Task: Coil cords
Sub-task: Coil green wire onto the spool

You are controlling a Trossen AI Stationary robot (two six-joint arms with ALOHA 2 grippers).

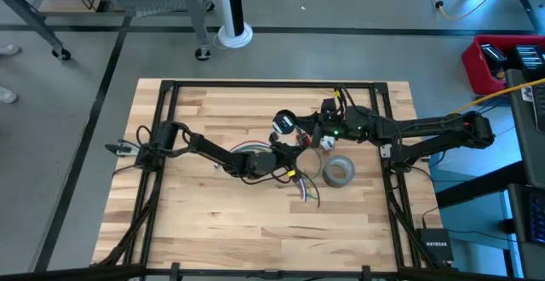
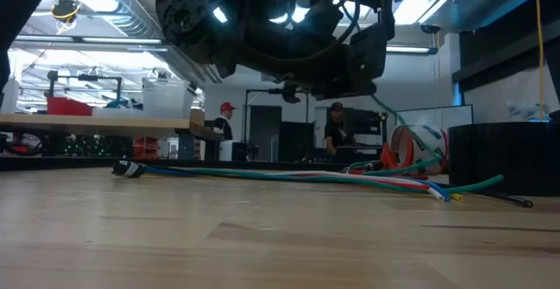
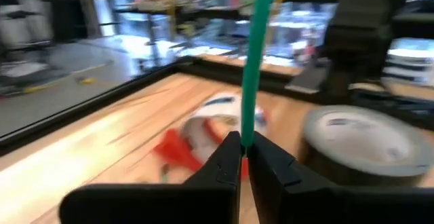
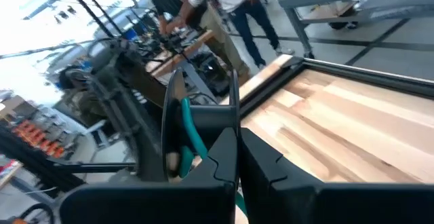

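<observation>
Cords (image 2: pixel 297 177) lie in a long bundle across the table (image 1: pixel 213 230) – the ends fan out near the tape roll (image 1: pixel 338 171). Left gripper (image 3: pixel 244 157) is over mid-table, jaws clenched on a green wire (image 3: pixel 253 61) that rises straight up between the fingers. Right gripper (image 4: pixel 237 157) is just beyond, near the roll, jaws pressed together – a green wire runs beside its fingers; grasp unclear. People stand behind the table.

Right hand (image 4: pixel 237 157) pinched together beside a green cord (image 4: pixel 192 134), people (image 4: pixel 203 7) beyond table (image 4: pixel 352 125)
</observation>
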